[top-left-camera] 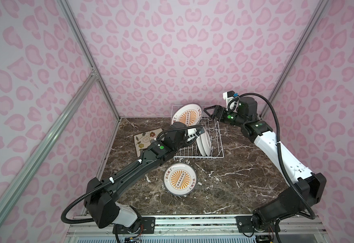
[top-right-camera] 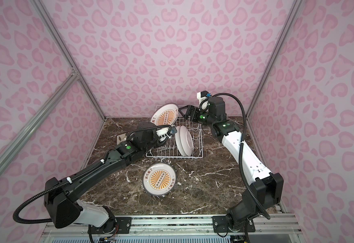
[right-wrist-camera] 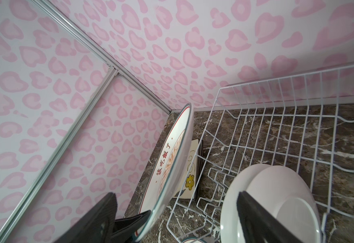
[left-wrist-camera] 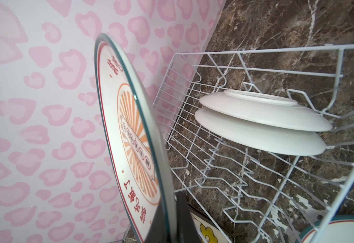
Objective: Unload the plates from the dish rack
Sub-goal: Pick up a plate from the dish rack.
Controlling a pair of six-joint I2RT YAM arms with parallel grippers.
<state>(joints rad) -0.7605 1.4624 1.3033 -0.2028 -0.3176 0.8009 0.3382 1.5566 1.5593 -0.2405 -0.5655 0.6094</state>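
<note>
We see the left gripper (left-wrist-camera: 169, 216) clamped on the rim of a round plate (top-left-camera: 186, 117), upright at the upper-left corner of the rack (top-left-camera: 216, 145) in both top views. The right gripper (top-left-camera: 207, 113) gapes wide and empty just right of it. Two white plates (top-left-camera: 204, 143) stand mid-rack. Another plate (top-left-camera: 179, 178) lies flat below, with a square plate (top-left-camera: 145, 138) to the left.
</note>
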